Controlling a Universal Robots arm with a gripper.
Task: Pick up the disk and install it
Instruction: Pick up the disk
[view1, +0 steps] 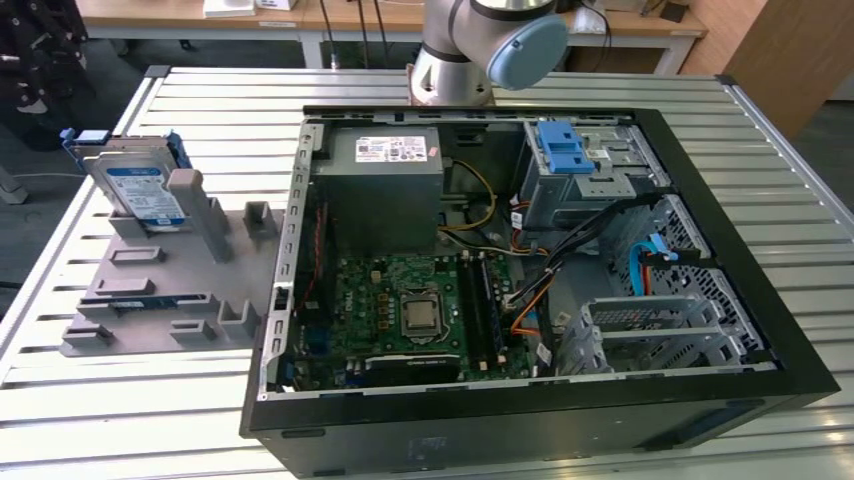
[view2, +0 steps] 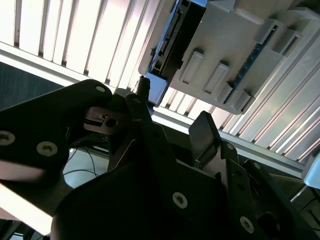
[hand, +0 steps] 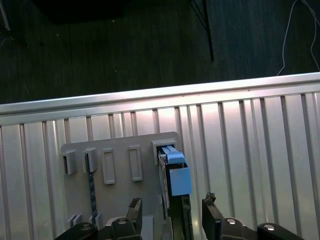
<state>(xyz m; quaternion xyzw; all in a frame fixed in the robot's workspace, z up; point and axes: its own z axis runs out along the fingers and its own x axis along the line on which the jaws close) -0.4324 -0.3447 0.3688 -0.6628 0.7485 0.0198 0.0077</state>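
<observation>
While disk (view1: 140, 192) stands upright in grey holder (view1: 134, 290) slot — gripper (hand: 171, 201) spread wide, empty.

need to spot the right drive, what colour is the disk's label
White and blue, on the disk standing in the grey fixture; clearest in the exterior view.

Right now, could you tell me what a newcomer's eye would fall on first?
The open computer case sits centre-right in the exterior view, its insides exposed. At the exterior view's left the disk stands on edge in a grey fixture; in the first wrist view the open gripper faces it.
</observation>
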